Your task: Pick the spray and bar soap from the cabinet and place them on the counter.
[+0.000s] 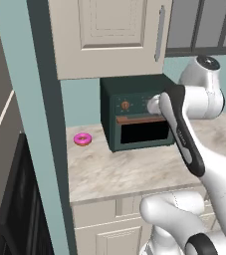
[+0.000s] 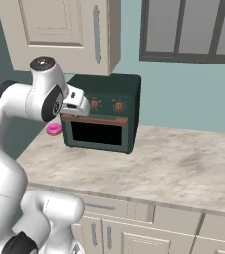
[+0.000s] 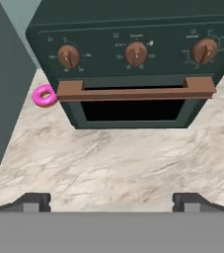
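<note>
The cream wall cabinet (image 1: 109,35) with its panelled door and long silver bar handle (image 1: 160,33) is shut, so I can't tell what's inside. Below it, the beige marbled stone counter (image 3: 118,163) carries a dark-green oven (image 3: 133,64) with brown knobs and a pink ring donut (image 3: 44,95) just left of it. The two-finger gripper (image 3: 111,201) hangs over the counter facing the oven, fingers spread wide, holding nothing.

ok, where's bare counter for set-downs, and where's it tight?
The counter is bare right of the oven out to the far end, and in a wide strip between the oven front and the counter's front edge. Tightest is the left end: the pink donut sits between the oven and the teal wall panel. The open pincer hovers over the front strip.
</note>
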You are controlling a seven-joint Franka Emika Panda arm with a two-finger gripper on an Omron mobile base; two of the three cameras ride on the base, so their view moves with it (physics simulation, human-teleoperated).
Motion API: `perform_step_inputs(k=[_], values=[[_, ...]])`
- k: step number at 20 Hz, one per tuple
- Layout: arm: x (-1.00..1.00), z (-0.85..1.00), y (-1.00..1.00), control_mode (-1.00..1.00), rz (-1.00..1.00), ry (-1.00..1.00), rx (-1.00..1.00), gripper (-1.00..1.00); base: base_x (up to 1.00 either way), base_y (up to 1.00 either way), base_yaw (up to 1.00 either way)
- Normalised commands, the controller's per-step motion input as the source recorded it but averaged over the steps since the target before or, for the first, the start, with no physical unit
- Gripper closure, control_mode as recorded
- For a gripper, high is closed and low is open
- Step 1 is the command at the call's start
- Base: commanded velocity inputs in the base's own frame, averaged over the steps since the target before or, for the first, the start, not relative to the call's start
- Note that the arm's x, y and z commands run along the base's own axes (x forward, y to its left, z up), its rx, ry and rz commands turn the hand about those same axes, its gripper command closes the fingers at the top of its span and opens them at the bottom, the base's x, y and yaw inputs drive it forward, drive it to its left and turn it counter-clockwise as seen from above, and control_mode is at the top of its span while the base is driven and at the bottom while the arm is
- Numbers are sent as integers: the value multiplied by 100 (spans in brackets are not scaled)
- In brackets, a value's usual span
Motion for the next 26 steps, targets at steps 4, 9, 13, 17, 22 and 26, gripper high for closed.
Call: perform_step_inputs(k=[4,9,13,17,22,26], values=[[-26,35,-7,-100,-3,-24,0,-100,0,0,0],[-26,38,-11,-100,-2,-26,0,-100,0,0,0],[-27,40,-18,-100,-2,-26,0,-100,0,0,0],[-21,38,-17,-100,-1,-26,0,-100,0,0,0],[-20,39,-20,-100,-1,-28,0,-100,0,0,0],[-16,38,-18,-100,0,-27,0,-100,0,0,0]])
